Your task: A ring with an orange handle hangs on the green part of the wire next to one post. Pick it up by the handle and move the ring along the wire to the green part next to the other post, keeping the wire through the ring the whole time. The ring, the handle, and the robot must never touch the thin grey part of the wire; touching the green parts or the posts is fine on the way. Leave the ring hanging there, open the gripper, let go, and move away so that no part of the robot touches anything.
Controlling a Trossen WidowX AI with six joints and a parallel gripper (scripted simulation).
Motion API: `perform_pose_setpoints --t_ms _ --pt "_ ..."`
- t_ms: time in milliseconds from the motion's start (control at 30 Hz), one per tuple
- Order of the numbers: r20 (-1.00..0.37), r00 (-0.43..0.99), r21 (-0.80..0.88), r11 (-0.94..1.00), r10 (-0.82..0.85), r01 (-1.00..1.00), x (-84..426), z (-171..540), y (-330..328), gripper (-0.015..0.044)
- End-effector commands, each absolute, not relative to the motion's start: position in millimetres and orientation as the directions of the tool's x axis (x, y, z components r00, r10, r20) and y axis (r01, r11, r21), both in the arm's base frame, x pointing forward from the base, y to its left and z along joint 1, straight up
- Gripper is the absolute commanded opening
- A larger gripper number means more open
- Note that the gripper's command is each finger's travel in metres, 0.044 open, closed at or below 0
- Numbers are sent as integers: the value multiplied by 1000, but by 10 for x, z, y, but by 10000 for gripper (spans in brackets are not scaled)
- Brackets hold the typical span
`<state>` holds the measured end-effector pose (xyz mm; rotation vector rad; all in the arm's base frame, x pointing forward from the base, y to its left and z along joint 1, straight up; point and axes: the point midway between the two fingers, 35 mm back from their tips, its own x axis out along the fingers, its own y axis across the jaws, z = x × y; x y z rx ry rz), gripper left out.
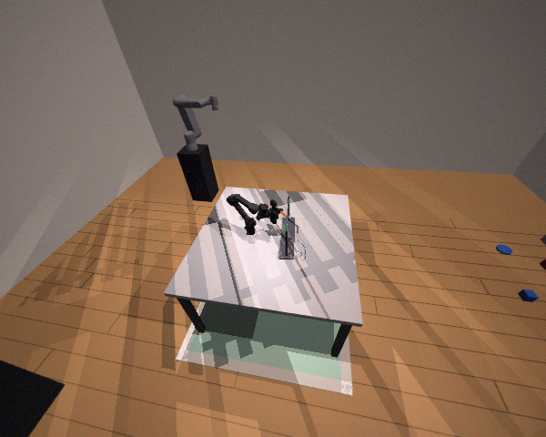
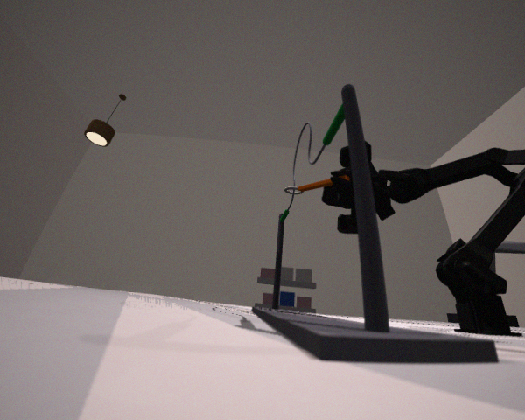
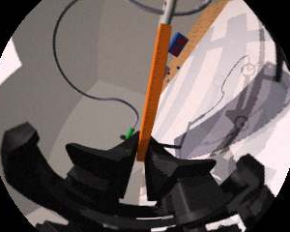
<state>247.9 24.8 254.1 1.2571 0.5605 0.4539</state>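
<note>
Ring [image 2: 285, 190] [image 3: 146, 10] around the thin grey wire [image 2: 294, 156] [image 3: 54, 43], close above the green part [image 2: 284, 214] [image 1: 286, 228] by the far post [image 2: 278, 262] [image 1: 286, 244] of the exterior view. Too small in the top view to judge any clearance there; contact with the wire impossible to rule out in the exterior view.

Behind the ring, toward the robot: orange handle [image 1: 283, 213] [image 2: 314, 184] [image 3: 156, 82], nearly level, long axis running across the wire and straight out from the gripper [image 1: 279, 212] [image 2: 332, 180] [image 3: 142, 145]. Closed firmly on the handle's rear end, with the ring well ahead of the fingertips.

Onward from there, a steep climb of wire, then a hump, a dip and a rise to the other green part [image 1: 288, 200] [image 2: 333, 125] [image 3: 130, 133], beside the near post [image 2: 364, 217] [image 1: 288, 208]. Probably the goal. For the coming move, lift along the steep stretch, keeping the ring's opening square to the wire. Tilt gradually at the hump; with so long a reach from grip to ring, likely a large swing from even slight wrist rotation.
</note>
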Motion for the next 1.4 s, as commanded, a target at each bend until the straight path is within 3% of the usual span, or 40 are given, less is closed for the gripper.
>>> perform_pose_setpoints --t_ms 0,833,1367 --pt "-120 781 975 221 613 -24 2474 2638 267 -150" --pt "90 778 983 -180 622 31 2466 3286 259 -150" --pt "108 777 971 -233 621 51 2468 3422 217 -150"
